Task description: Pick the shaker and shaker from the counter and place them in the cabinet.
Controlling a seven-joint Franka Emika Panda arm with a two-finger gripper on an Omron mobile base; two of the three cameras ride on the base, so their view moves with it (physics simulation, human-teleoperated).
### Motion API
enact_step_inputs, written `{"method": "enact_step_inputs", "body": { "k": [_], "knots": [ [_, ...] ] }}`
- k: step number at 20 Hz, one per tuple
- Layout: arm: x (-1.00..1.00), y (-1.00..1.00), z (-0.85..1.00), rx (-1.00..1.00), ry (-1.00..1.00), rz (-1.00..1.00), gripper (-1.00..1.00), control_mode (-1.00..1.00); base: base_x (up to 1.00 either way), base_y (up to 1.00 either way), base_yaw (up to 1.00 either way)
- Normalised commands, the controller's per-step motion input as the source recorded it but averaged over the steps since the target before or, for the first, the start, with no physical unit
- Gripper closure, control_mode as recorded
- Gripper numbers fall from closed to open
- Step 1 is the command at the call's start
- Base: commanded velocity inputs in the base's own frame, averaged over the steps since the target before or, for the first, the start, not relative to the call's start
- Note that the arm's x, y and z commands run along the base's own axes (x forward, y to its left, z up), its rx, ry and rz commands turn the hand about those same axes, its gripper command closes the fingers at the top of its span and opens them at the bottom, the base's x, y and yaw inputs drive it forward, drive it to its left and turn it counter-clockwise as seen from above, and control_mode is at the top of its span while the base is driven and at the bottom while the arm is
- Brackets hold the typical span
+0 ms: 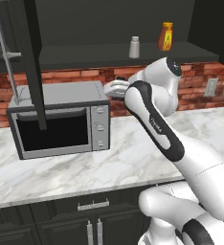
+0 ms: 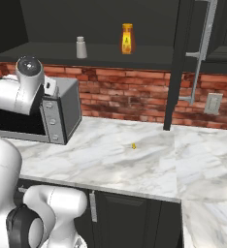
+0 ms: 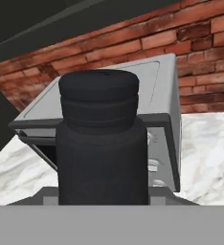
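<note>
In the hand view the black shaker (image 3: 102,143) stands upright and very close, with my gripper (image 3: 102,198) shut on its lower body; the fingertips show on either side of it. In the left base view my hand (image 1: 117,86) hovers above the counter (image 1: 85,167) at the microwave's top right corner, below the cabinet shelf (image 1: 85,56). The light grey shaker (image 1: 134,47) (image 2: 81,47) with its silvery cap stands upright on that shelf. The cabinet door (image 1: 35,57) hangs open at the left, its long silver bar handle (image 1: 7,55) showing.
A grey microwave (image 1: 61,119) (image 2: 59,114) sits on the counter under the shelf. An orange-yellow bottle (image 1: 165,36) (image 2: 128,38) stands on the shelf right of the grey shaker. A brick wall with an outlet (image 2: 213,103) backs the counter. A tiny yellow speck (image 2: 133,146) lies on the marble.
</note>
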Motion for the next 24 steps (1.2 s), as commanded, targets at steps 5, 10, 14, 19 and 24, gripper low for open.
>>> {"method": "enact_step_inputs", "body": {
  "k": [5,10,14,19,24],
  "knots": [
    [-0.23,0.0,0.25,-0.05,0.0,0.0,1.0,-1.0,0.0,0.0,0.0],
    [-0.06,0.0,0.33,-0.07,-0.01,0.0,1.0,-1.0,0.0,0.0,0.0],
    [0.0,0.0,0.39,-0.06,-0.04,0.0,1.0,-1.0,0.0,0.0,0.0],
    [0.0,0.0,0.35,-0.04,-0.09,0.0,1.0,-1.0,0.0,0.0,0.0],
    [0.09,-0.01,0.19,-0.01,-0.12,0.0,1.0,-1.0,0.0,0.0,0.0]
  ]
}}
